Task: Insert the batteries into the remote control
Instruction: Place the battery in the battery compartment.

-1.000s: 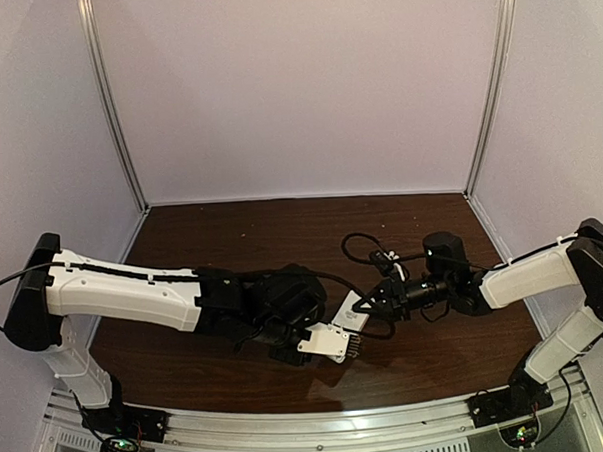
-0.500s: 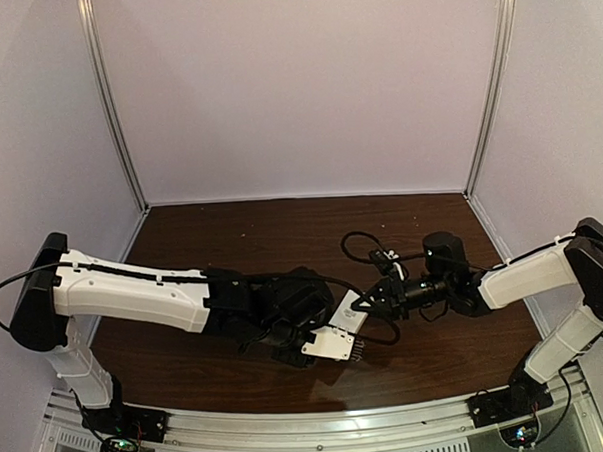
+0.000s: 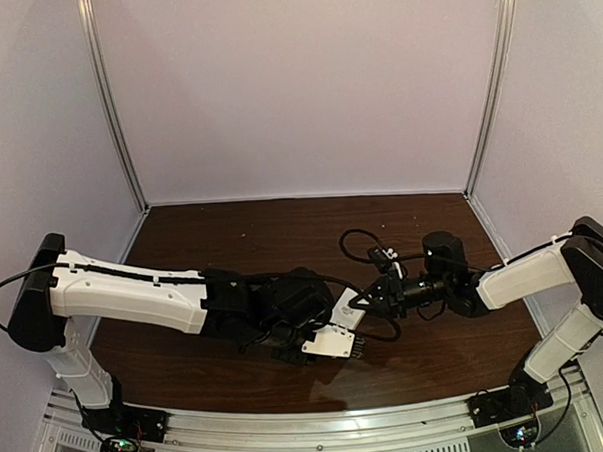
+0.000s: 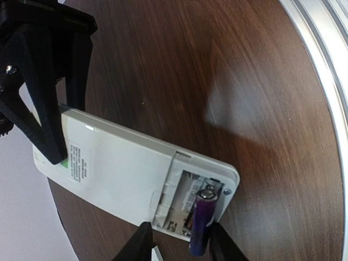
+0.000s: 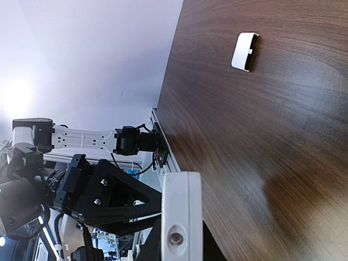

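The white remote control [image 4: 119, 174] is held off the table back side up, its battery bay open. One purple battery [image 4: 202, 220] lies slanted in the bay's right slot, its metal tip under the end contact. My left gripper [image 4: 182, 247] is open. Its fingers straddle the bay end, the right finger close beside the battery and the left finger apart from it. My right gripper [image 3: 365, 305] is shut on the remote's far end [image 5: 182, 217], which I see edge-on in the right wrist view. In the top view the remote [image 3: 338, 329] hangs between both grippers.
A small white cover slab [image 5: 244, 51] lies flat on the dark wooden table [image 3: 282, 237], away from both grippers. The aluminium rail [image 4: 326, 60] marks the table's near edge, close to the remote. Pale walls enclose the back and sides.
The left arm has shifted slightly right toward the remote, and its jaws have spread apart off the battery. The right arm and the remote have barely moved.
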{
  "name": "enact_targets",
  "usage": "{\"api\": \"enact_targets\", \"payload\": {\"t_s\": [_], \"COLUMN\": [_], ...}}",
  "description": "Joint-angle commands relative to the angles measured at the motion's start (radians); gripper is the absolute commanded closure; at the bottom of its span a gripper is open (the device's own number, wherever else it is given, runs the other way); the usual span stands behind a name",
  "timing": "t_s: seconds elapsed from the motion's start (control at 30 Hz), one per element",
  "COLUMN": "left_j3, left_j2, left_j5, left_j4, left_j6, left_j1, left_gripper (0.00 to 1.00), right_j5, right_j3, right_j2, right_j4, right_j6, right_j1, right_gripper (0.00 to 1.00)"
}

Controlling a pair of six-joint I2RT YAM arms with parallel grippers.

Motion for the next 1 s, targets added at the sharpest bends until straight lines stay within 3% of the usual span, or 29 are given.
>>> {"api": "enact_targets", "payload": {"t_s": [0.0,0.13,0.37,0.57,0.8,0.97], "left_j3": [-0.018,-0.042,-0.046,-0.038,-0.055,-0.101], "left_j2": [-0.067,-0.09,-0.092,-0.132,-0.296,-0.347], "left_j5": [-0.034,-0.02,-0.002,-0.041,-0.029,0.049], "left_j4": [0.061,0.084,0.096,0.12,0.249,0.289], "left_j6": [-0.015,0.012,0.04,-0.052,-0.334,-0.584], "left_j1": [0.0,0.016,0.022,0.043,0.139,0.241], "left_gripper": [0.62,0.76,0.8,0.69,0.49,0.5], "right_j5": [-0.016,-0.023,-0.036,-0.022,0.037,0.112], "right_j3": [-0.011,-0.016,-0.014,-0.021,-0.016,0.0], "right_j2": [0.023,0.045,0.059,0.075,0.112,0.115], "right_j4": [0.111,0.152,0.204,0.283,0.456,0.514], "right_j6": [0.027,0.049,0.078,0.116,0.195,0.222], "right_j1": [0.003,0.003,0.002,-0.001,-0.005,-0.006], "right_gripper": [1.0,1.0,1.0,1.0,1.0,1.0]}}
